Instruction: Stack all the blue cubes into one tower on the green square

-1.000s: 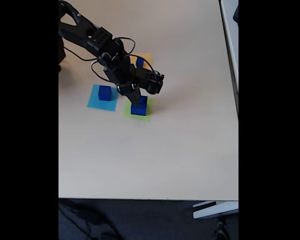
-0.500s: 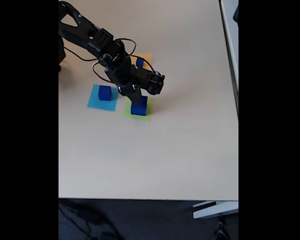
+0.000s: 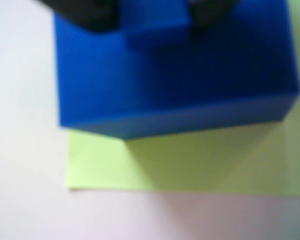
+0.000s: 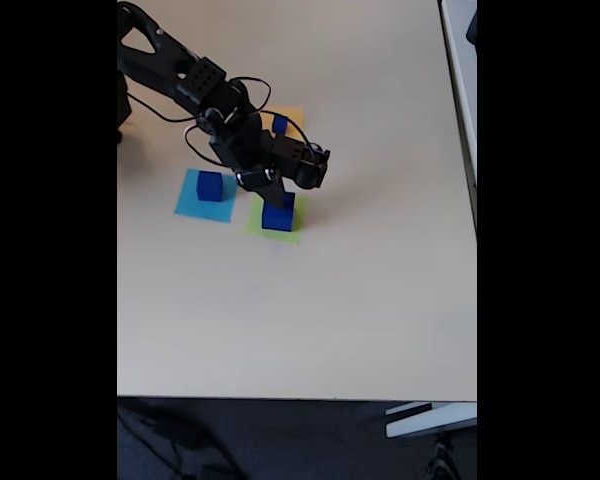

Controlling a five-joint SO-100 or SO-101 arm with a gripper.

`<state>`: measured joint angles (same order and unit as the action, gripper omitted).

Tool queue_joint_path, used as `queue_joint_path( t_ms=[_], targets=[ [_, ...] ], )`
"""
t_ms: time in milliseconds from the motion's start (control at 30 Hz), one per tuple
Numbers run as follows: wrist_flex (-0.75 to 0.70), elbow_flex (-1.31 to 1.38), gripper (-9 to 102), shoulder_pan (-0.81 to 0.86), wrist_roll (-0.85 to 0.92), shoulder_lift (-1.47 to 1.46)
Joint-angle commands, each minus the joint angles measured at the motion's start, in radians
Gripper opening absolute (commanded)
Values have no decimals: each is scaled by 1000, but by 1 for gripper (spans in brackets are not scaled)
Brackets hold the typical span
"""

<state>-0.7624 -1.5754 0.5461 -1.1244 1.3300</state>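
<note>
- Large blue cube (image 4: 277,214) sat on the green square (image 3: 190,165), a smaller blue cube (image 3: 155,22) on top.
- The gripper (image 4: 271,198) hovered there; its jaws were closed on the smaller cube.
- Best move: centre it squarely, release gently.

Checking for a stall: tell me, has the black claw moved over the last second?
No, not visibly. In the fixed view the black claw has stayed in place, over the lime-green paper square and the large dark-blue cube resting on it.
</note>
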Motion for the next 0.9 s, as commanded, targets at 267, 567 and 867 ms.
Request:
queue_joint_path(
  t_ms=[267, 567, 867],
  targets=[
    [-250, 164, 0, -138, -75, 156],
    [-276, 83, 1, -302, -298, 198],
    [-80, -133, 1, -426, -411, 242]
  ],
)
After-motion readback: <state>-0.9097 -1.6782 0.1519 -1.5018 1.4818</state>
